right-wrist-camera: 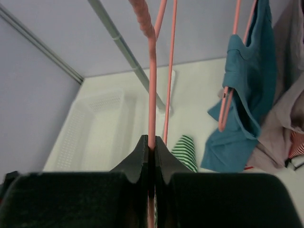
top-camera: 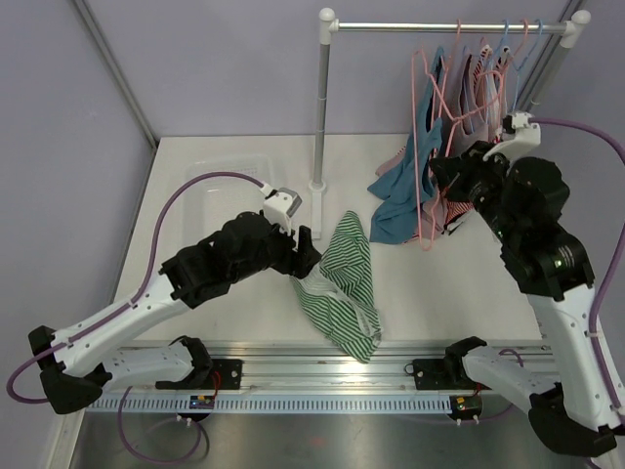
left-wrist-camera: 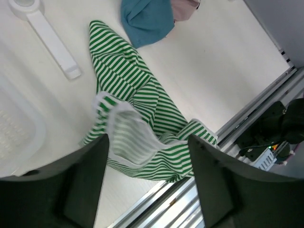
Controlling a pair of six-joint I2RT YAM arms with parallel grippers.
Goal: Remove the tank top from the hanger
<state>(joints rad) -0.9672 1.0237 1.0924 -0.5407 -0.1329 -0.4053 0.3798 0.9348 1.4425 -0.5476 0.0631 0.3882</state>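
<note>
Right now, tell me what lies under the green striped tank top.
The green striped tank top lies on the white table, its near end over the metal rail. Anything beneath the fabric is covered.

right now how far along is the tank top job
Done, it seems: the green striped tank top lies crumpled on the table, off any hanger. In hand: the right gripper is shut on a pink hanger; the left gripper hangs open above the top. Left: probably just letting the hanger go.
</note>
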